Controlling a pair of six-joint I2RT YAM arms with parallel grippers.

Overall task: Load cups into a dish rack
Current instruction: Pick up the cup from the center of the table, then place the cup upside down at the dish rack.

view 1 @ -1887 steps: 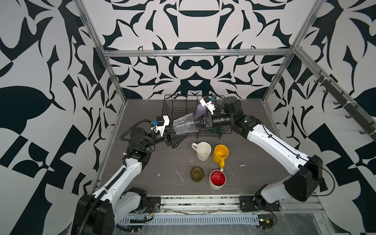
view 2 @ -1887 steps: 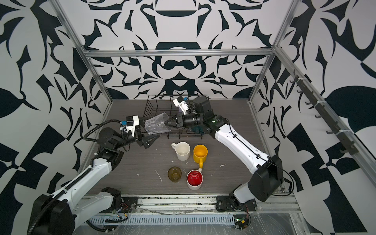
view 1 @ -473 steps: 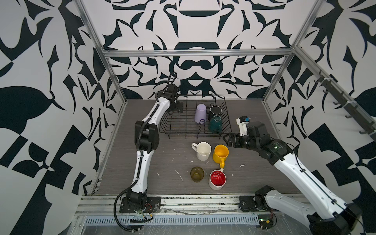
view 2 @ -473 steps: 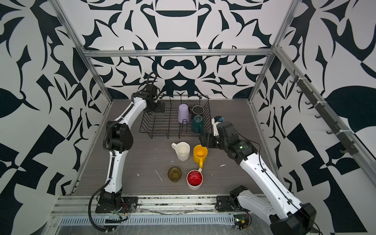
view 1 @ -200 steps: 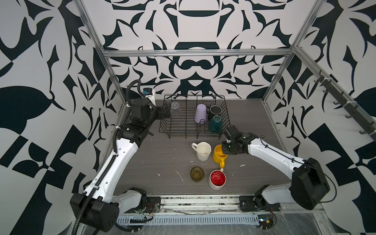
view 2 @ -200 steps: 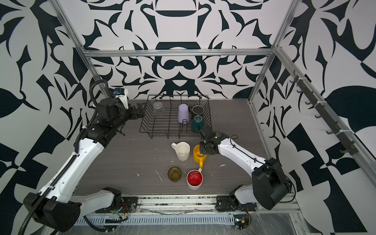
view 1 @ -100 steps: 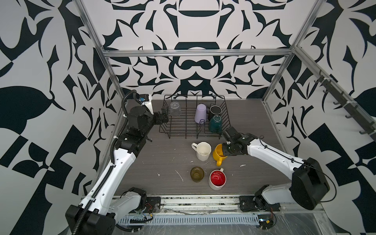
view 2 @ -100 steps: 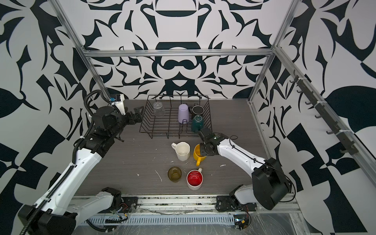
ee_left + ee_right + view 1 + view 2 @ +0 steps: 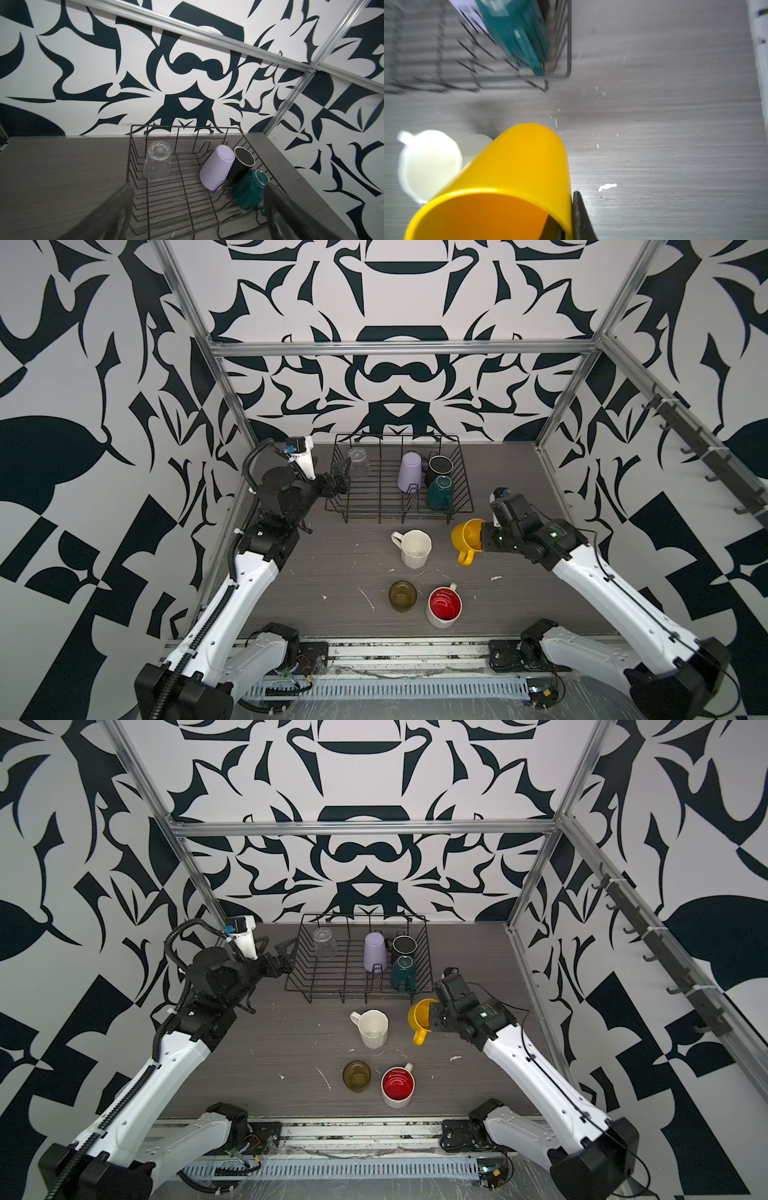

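Observation:
My right gripper is shut on the rim of the yellow mug, one finger inside and one outside. The mug hangs tilted above the table, right of the white faceted mug. In the black wire dish rack stand an upturned clear glass, a lilac tumbler, a black mug and a dark green mug. My left gripper is open and empty at the rack's left side, seen the same in the wrist view.
An olive-brown glass and a white mug with a red inside stand upright near the table's front edge. The metal frame posts and patterned walls close in the table on three sides.
My right gripper has shut on the yellow mug's rim, lifted it off the table and tipped it. The left arm has drawn back beside the rack.

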